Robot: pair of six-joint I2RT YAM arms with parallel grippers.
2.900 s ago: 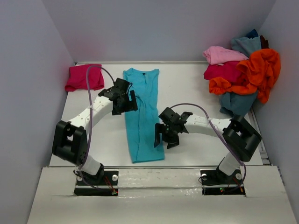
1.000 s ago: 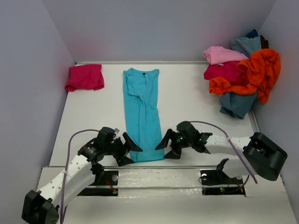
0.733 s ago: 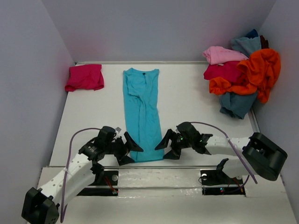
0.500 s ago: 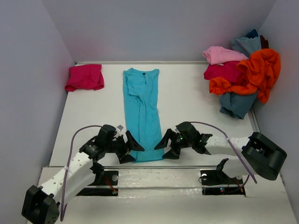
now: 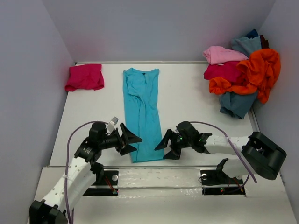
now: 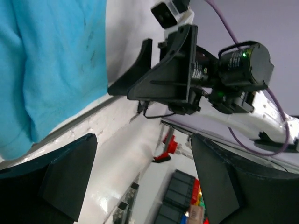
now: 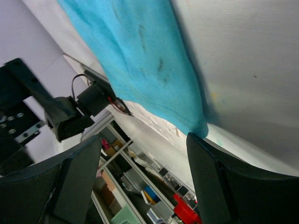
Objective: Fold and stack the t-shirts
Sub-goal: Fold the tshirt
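Left fingers (image 5: 128, 135) and right fingers (image 5: 163, 140), spread apart, seemingly flank turquoise t-shirt (image 5: 142, 107), arms low.

The turquoise t-shirt (image 5: 142, 112) is soft matt cloth, creased lengthwise, with small dark specks near its hem. The table (image 5: 187, 102) beneath it looks smooth, matt white and faintly scuffed. Left of its collar the magenta-pink t-shirt (image 5: 85, 77) is the same matt cloth; to the right, the heaped t-shirts (image 5: 243, 70) are crumpled matt cloth. At its hem, the left gripper (image 5: 136, 143) and right gripper (image 5: 160, 152) look like matt black plastic, on arms with smooth white shells.
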